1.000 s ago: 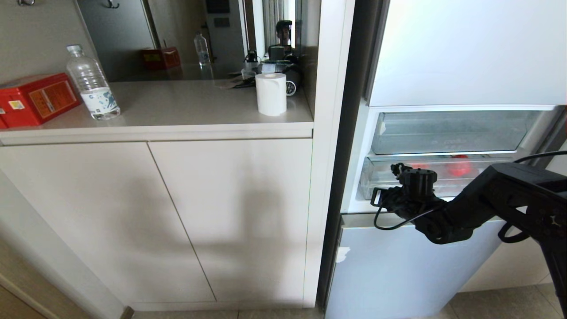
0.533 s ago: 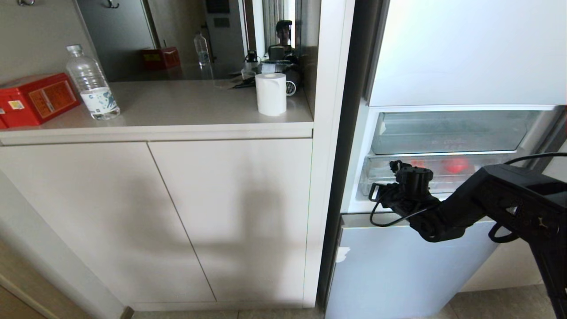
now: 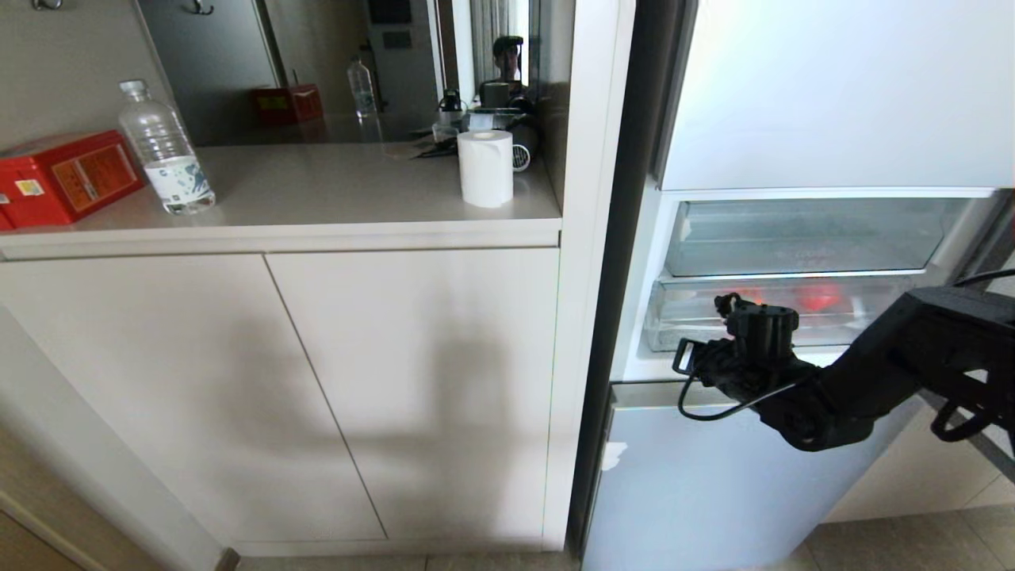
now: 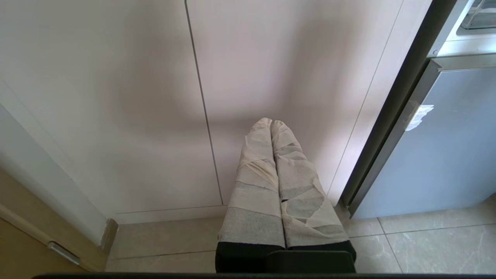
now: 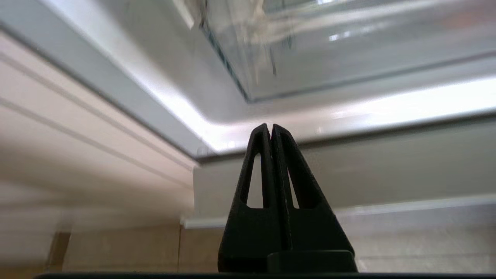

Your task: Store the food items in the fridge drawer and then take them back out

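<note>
Head view: a fridge stands open on the right of the scene. Two clear drawers sit one above the other in it. The lower one, the fridge drawer (image 3: pixel 793 313), holds the two food items, a red fruit (image 3: pixel 821 297) toward the right and an orange-red fruit (image 3: pixel 749 295) to its left, half hidden behind the arm. The right gripper (image 3: pixel 683 358) is just in front of the drawer's lower left front corner, and the view does not show whether it touches. Since a second ago the arm has drifted slightly right and down, after edging left and up half a second ago; the drawer has been pushed in slightly, the fruits with it. That suggests storing is done and the gripper is backing away from the drawer front after pushing it shut. On the tabletop (image 3: pixel 317 198) at left stand one red box (image 3: pixel 67 174), one water bottle (image 3: pixel 162 151) and one paper roll (image 3: pixel 485 168).

Left wrist view: the left gripper (image 4: pixel 271 123), its two taped fingers pressed together, empty, is parked before the cabinet doors (image 4: pixel 193 97), well above the floor.

Right wrist view: the right gripper's two black fingers (image 5: pixel 285 174) are closed tip to tip on nothing, pointing at the fridge sill just below the drawer's clear corner.
</note>
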